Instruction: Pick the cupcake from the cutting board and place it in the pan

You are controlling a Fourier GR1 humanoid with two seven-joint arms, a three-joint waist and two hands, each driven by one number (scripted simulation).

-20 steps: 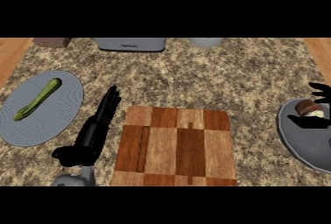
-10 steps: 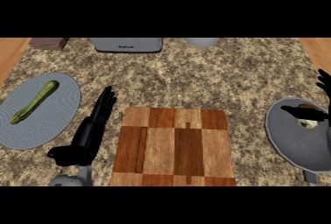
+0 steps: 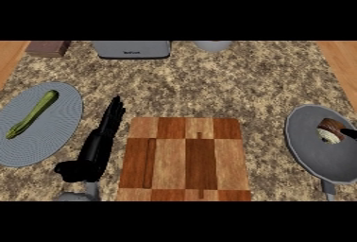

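fingers of the left hand (image 3: 96, 146): being held straight and together, pointing up the counter, clamped on nothing; the hand is being rested just beside the left edge of the cutting board (image 3: 184, 158), judged to be parked out of the way since the work lies on the other side.

right hand: only a black fingertip being shown at the right edge of the head view; nothing more can be told of its fingers.

cupcake (image 3: 333, 131): being carried by the pan (image 3: 317, 152), lying toward the pan's right side near the view's edge, tilted so that dark wrapper and pale top are both showing; a fingertip of the right hand is still at its right edge. judged as already placed, the task reading as near complete.

cutting board: being left bare of the cupcake, which fits that judgement.

pan: being kept at the right of the counter, well apart from the board, handle pointing toward the lower edge.

plate (image 3: 38, 124): at the left, being used for a green vegetable (image 3: 33, 114); not part of the task.
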